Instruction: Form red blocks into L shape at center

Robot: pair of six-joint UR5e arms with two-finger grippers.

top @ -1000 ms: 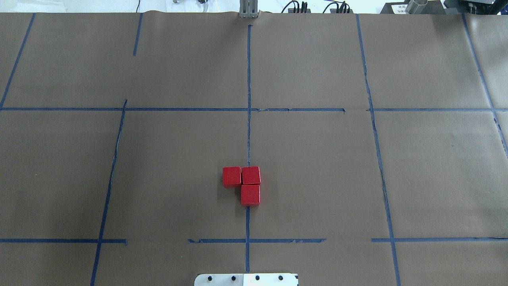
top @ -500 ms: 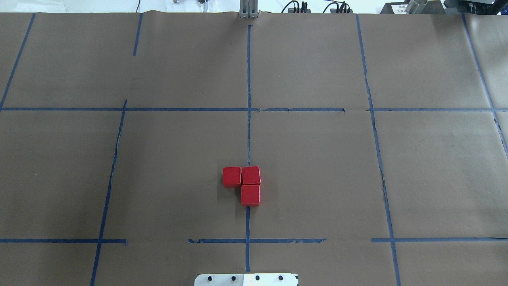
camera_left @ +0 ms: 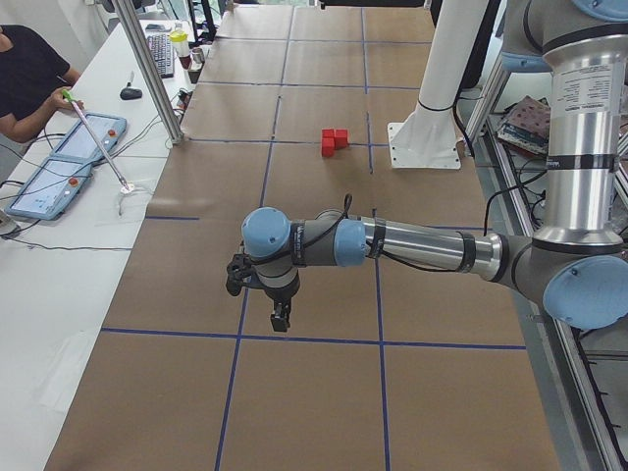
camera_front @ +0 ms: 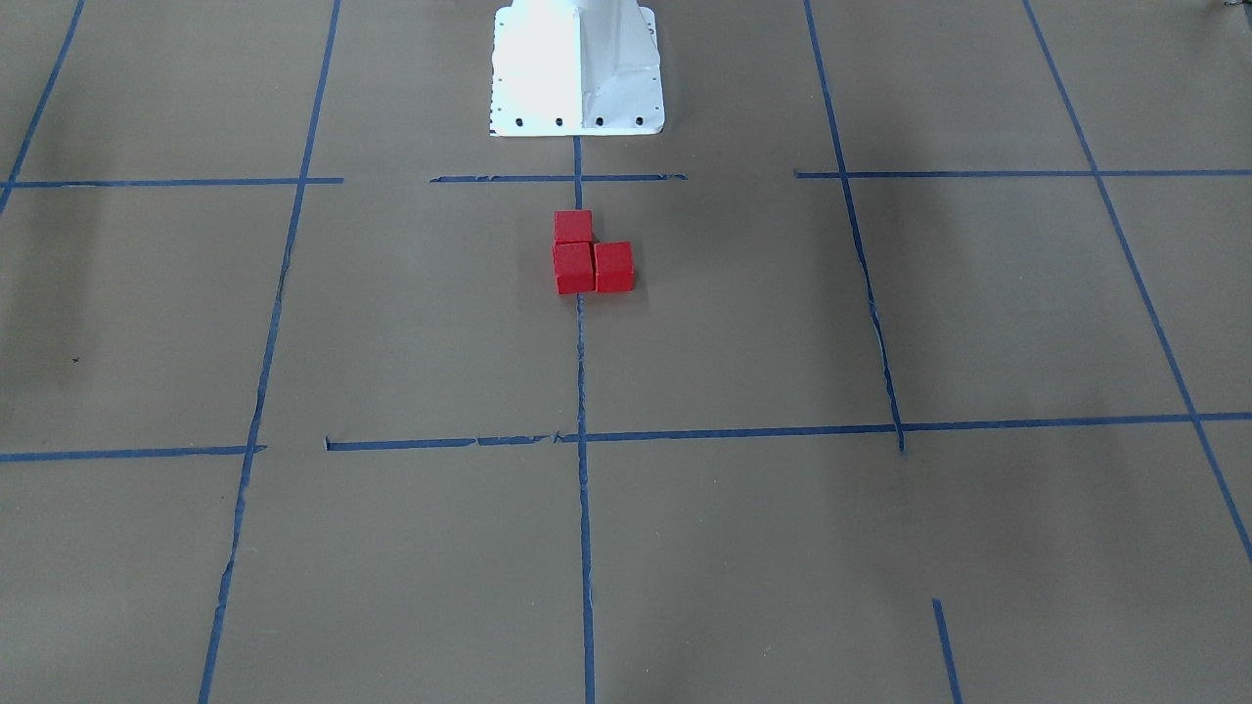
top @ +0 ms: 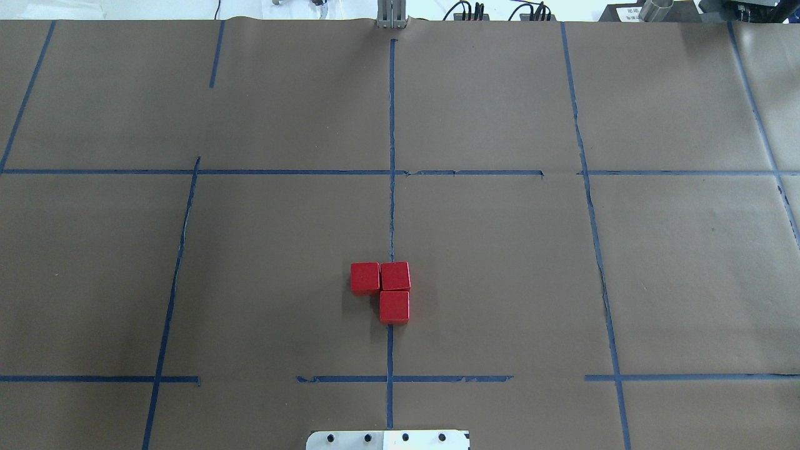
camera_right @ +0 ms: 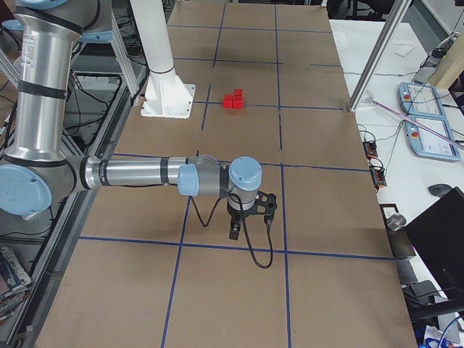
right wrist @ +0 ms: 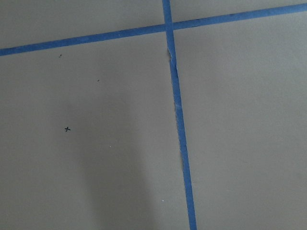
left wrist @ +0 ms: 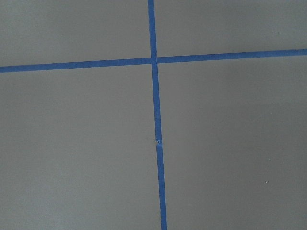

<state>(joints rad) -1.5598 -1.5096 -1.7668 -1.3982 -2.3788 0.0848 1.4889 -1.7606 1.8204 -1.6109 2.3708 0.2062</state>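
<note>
**At table center: red blocks sit in an L**

On the center (top: 406,250) of the brown paper (top: 500,281), the three red blocks (top: 395,276) lie flat & touching, forming an L. Overhead view: two sit side by side, w/ the third tight against the right-hand one, on the side nearer the white base plate (top: 387,439). Corner block & third block sit on the blue tape line (top: 392,212); the other is just beside it. Robot's left gripper (camera_left: 280,320) hangs above paper near a tape crossing, well apart from the blocks, holding none of them; how far open, can't tell. Same for the right gripper (camera_right: 234,230) toward the opposite table end: no block in it, opening can't be judged from a side view.
</note>
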